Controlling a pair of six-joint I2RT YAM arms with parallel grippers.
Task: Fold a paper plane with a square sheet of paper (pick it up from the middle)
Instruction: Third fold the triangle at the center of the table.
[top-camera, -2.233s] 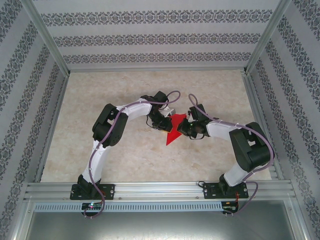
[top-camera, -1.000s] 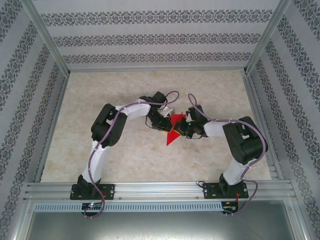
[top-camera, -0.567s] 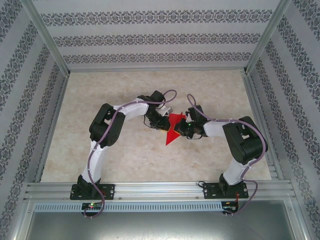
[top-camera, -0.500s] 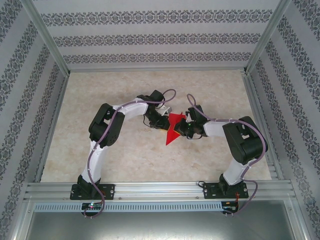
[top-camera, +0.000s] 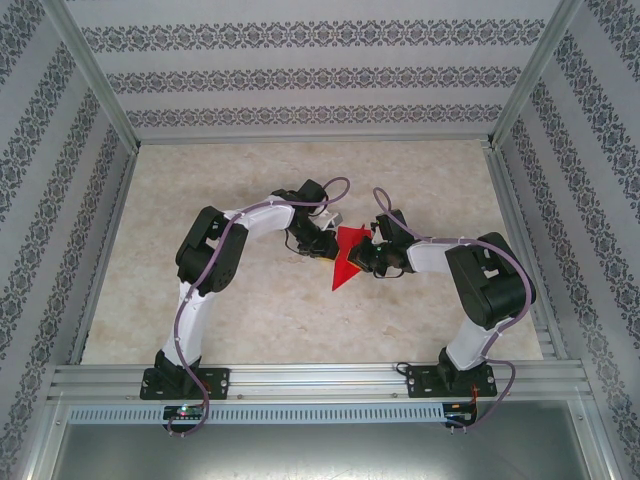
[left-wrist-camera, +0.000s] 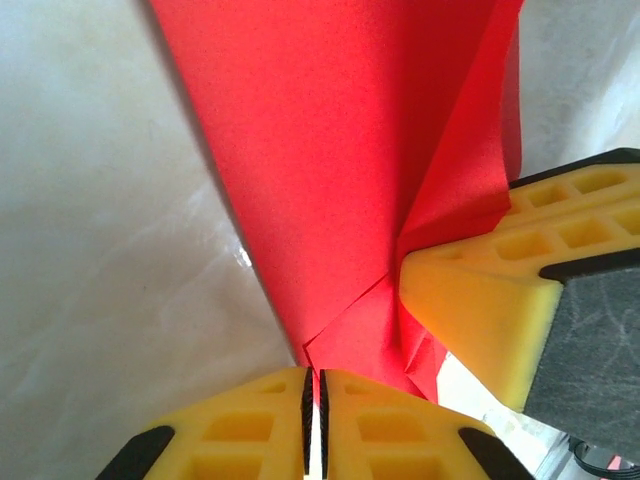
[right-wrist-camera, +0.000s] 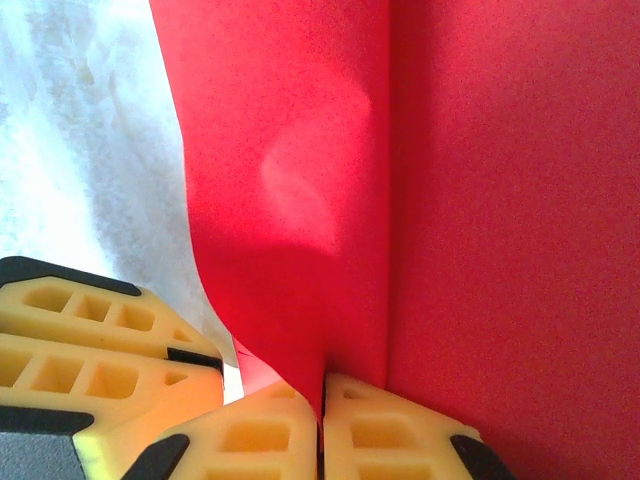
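At the middle of the bench (top-camera: 250, 320), the left gripper (left-wrist-camera: 312, 385) is still part open at the paper's edge and the right gripper (right-wrist-camera: 322, 395) clamps the paper plane (top-camera: 345, 266), its nose already pointed, wing folds probably left.

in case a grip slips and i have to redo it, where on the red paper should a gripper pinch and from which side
Probably the wide, layered end of the red paper, coming in from its two side edges, as the left gripper and right gripper do now. The folds stack there, so it is likely stiffer; the nose tapers to a thin point on the near side.
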